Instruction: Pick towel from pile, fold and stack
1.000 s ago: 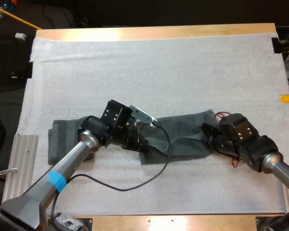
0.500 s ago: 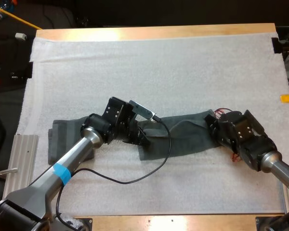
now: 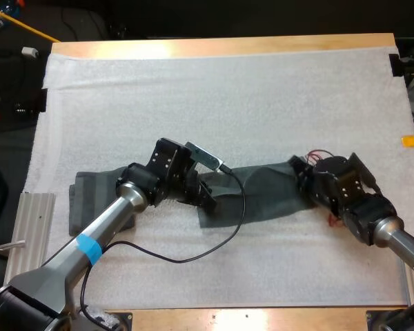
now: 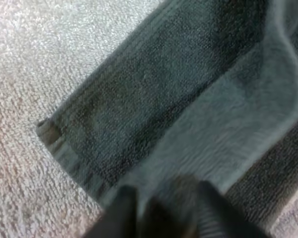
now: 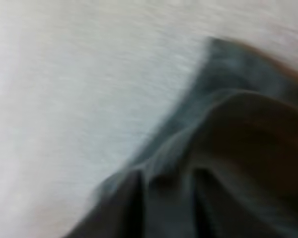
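Note:
Two dark grey-green towels lie on the near half of the white mat [image 3: 228, 96], a folded one at the left and another right of it. My left gripper [image 3: 205, 198] is at the right-hand towel's left end, shut on a fold of cloth. In the left wrist view the towel [image 4: 154, 99] shows a hemmed corner on the mat, and my left gripper [image 4: 161, 210] pinches a raised fold. My right gripper [image 3: 301, 181] holds the towel's right end. Seen from the right wrist, the towel [image 5: 248, 124] bunches up between the fingers of the right gripper [image 5: 166, 198].
A ribbed metal plate [image 3: 29, 234] lies off the mat's left edge. The far half of the mat is bare. The wooden table edge [image 3: 228, 47] runs along the far side.
My right gripper has drawn the towel's right end a little toward the far side and left. The left gripper shifted slightly away from me with its fold, narrowing the towel's left end.

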`<state>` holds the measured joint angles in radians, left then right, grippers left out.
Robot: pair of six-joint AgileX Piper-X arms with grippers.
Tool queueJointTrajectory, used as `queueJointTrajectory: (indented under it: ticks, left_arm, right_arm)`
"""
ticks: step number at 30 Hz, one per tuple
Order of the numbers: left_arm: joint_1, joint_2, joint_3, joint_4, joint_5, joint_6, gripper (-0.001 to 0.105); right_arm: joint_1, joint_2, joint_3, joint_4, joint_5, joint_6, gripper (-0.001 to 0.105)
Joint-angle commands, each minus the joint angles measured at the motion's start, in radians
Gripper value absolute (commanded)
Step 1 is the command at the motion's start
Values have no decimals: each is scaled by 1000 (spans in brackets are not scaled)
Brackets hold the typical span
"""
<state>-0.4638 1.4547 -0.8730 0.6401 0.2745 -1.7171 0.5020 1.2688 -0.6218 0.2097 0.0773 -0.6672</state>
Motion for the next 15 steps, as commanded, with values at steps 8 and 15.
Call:
queueJointTrajectory:
  ticks: [8,15]
  left_arm:
    - [-2,-56,-15,-12,-18,2,58]
    - [-2,-233,-15,34,-18,-10,58]
  right_arm:
    - [1,-11,-3,-220,-72,-206,61]
    - [1,-99,-37,-4,-89,-397,61]
